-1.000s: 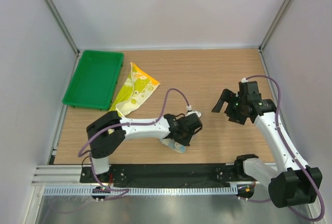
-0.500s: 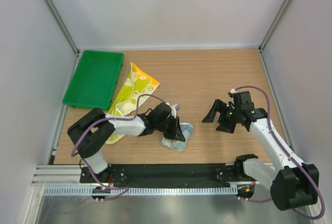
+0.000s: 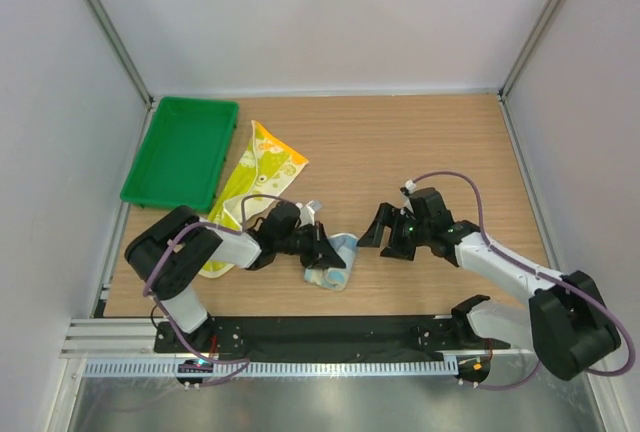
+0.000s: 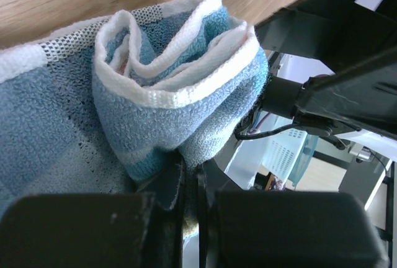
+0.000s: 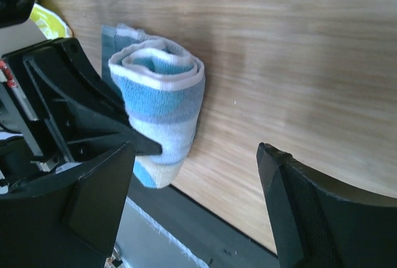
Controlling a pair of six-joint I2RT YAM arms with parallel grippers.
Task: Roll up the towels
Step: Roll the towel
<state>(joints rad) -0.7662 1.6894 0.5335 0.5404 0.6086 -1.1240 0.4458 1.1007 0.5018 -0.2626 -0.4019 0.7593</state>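
The light blue towel [image 3: 335, 260] lies rolled up on the wooden table near the front edge; its spiral end shows in the left wrist view [image 4: 180, 75] and the right wrist view [image 5: 162, 103]. My left gripper [image 3: 322, 255] is shut on a fold of the roll, its jaws nearly together [image 4: 191, 178]. My right gripper [image 3: 386, 233] is open and empty just right of the roll, with the roll ahead of its left finger [image 5: 195, 150]. The yellow-green towel [image 3: 262, 174] lies flat and unrolled behind the left arm.
A green tray [image 3: 182, 152] stands at the back left next to the yellow-green towel. The black base rail [image 3: 330, 334] runs along the table's front edge, just below the roll. The left gripper's black body [image 5: 74, 107] is close to my right gripper's left finger.
The left gripper has drawn back to the left with the blue roll. The right arm has swung left and lower, bringing its open gripper up beside the roll.
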